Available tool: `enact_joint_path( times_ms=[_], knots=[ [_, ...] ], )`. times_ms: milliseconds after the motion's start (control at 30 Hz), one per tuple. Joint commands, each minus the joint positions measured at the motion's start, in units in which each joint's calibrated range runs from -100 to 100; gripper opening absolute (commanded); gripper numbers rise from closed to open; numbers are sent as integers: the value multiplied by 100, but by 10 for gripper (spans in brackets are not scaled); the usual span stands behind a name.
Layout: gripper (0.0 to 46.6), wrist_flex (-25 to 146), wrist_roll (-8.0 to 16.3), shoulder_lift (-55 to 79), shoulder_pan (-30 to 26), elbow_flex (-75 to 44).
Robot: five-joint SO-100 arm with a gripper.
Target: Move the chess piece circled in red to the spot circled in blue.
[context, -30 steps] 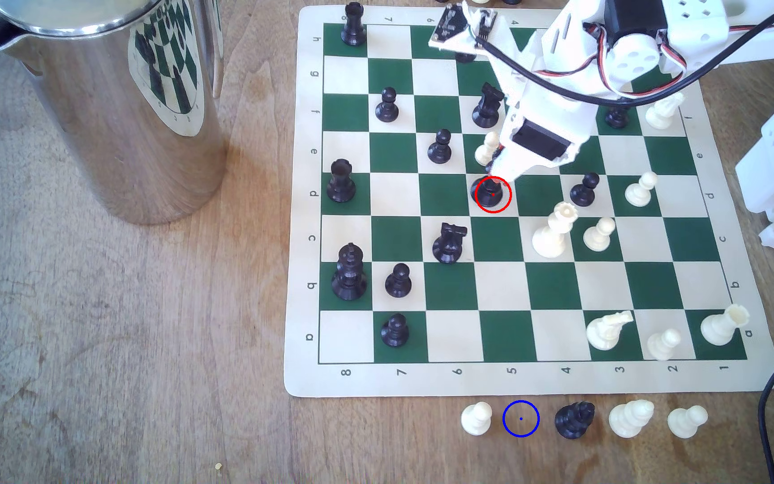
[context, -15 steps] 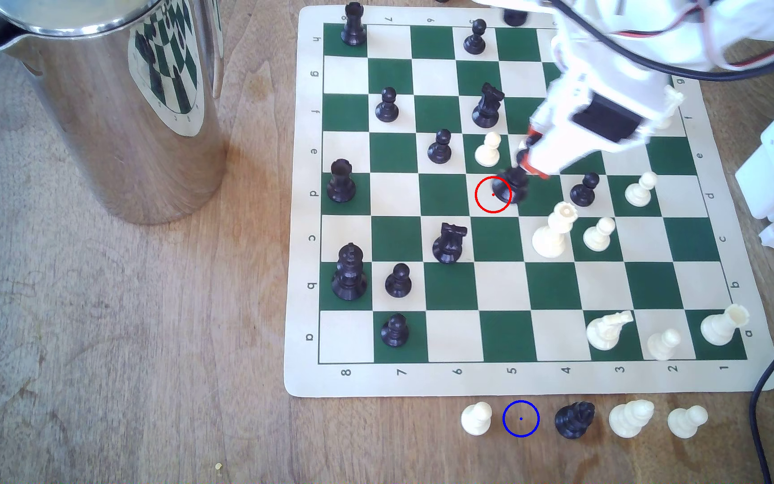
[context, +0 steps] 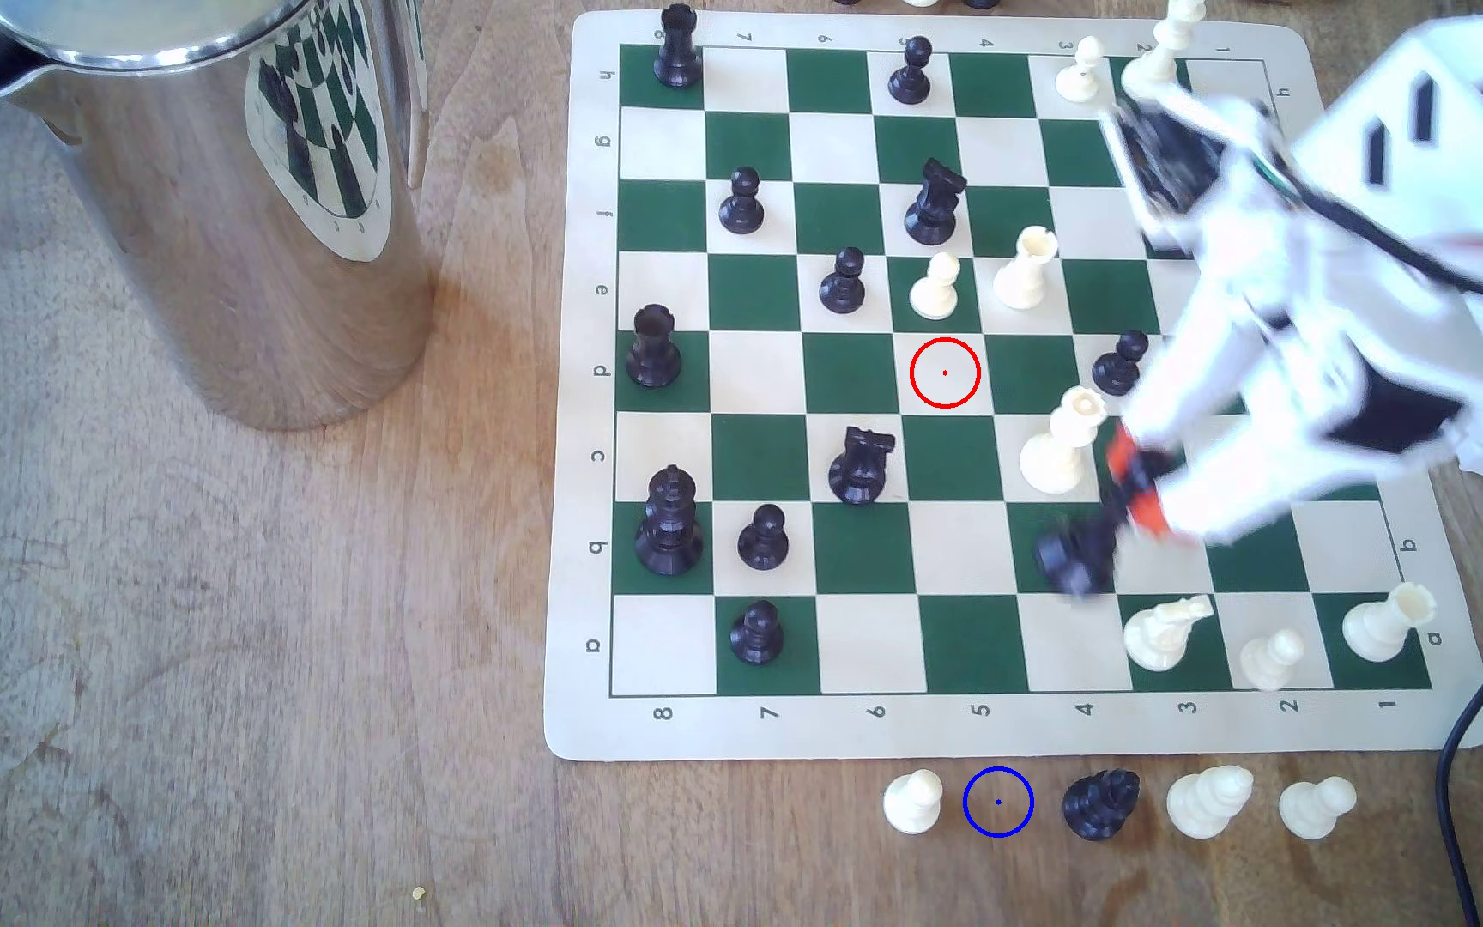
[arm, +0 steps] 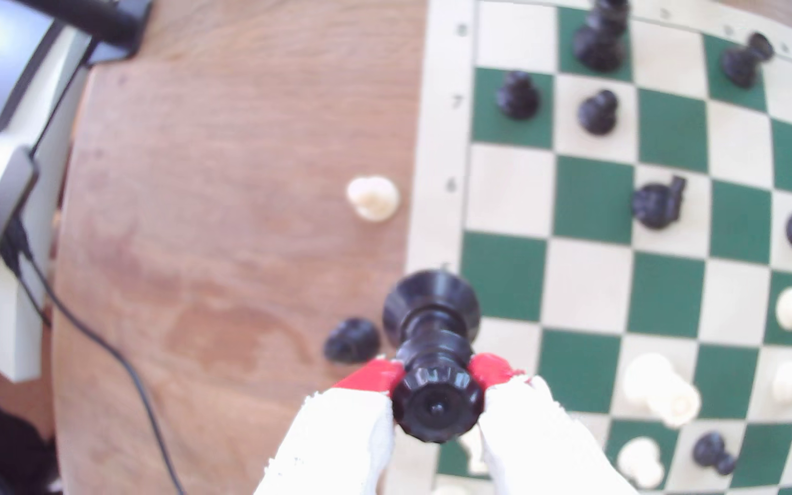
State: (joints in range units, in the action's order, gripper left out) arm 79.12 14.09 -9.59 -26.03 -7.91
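The end effector [arm: 437, 381] grips the black queen [arm: 434, 361] just under its notched coronet; the piece looks light, rigid, smooth plastic, likely to swing below this high hold.

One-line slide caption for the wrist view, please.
Gripper clamps the black queen by its coronet, carried above the chessboard.

Queen [context: 1074, 557] in claw [context: 1117, 508] over board [context: 1023, 726]; blue-circled spot [context: 997, 802] off board.
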Motion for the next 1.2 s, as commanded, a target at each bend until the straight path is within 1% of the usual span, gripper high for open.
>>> enact_joint_path(
  times_ms=[0,100,367,667,967,1167],
  knots=[
    [12,-50,15,348,-154,-932],
    [11,-50,10,679,-232,-1204],
    [11,-214,34,1307,-498,-1376],
    [11,-271,10,1885,-498,-1829],
    [12,-517,29,2496,-514,-1802],
    [12,-590,39,2674,-584,-1766]
  ],
)
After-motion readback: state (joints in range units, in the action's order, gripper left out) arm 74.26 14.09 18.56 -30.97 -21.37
